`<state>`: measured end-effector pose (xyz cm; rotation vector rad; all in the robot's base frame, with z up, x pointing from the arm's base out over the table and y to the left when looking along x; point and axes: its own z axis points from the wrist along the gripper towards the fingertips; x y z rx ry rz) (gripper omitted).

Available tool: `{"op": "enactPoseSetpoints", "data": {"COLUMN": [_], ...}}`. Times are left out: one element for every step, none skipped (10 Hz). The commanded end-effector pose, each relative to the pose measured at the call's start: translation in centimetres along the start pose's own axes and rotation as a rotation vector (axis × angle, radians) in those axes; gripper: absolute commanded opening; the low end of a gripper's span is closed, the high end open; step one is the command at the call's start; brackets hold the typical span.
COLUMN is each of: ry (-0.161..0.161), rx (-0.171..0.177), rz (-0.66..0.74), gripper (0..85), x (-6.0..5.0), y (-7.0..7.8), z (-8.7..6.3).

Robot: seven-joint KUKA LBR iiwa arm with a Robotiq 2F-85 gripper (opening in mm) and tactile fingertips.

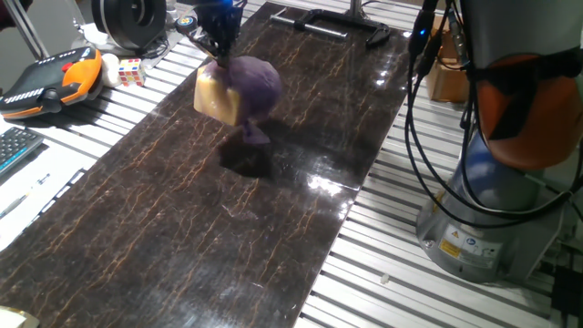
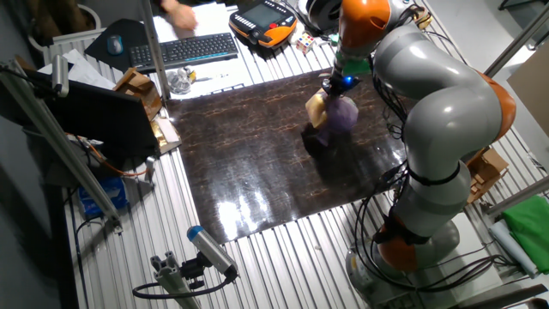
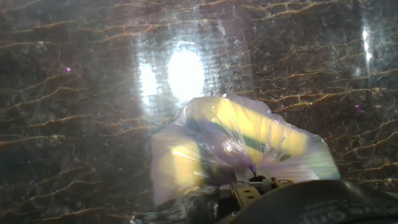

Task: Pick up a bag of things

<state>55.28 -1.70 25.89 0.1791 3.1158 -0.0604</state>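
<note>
A dark marbled slab fills the middle of the frame, laid across the slatted metal table. My pincer is at the upper middle, pinched on the top of the purple bag of things. It hangs clear above the slab, tan block left, tail drooping.

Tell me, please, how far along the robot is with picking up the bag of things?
Done: the gripper has closed on the top of the purple bag, its jaws shut on the plastic. In hand: the bag hangs above the dark marbled table, with its shadow separate below it, so the lift appears under way. Left: probably only raising it a little higher and holding it steady.
</note>
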Motion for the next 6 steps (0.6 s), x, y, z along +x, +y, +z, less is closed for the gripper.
{"op": "enactPoseSetpoints", "data": {"ry": [-0.003,-0.004,-0.005,-0.005,-0.005,-0.006], "rx": [0.0,0.001,0.006,0.006,0.006,0.004], "rz": [-0.001,-0.005,-0.007,-0.007,-0.005,-0.004], "gripper": [0.7,0.7,0.7,0.7,0.7,0.7], "x": [0.0,-0.04,-0.05,-0.05,-0.04,-0.04], "y": [0.01,0.01,-0.02,-0.02,0.0,0.01], "z": [0.0,0.01,0.0,0.0,0.0,0.0]}}
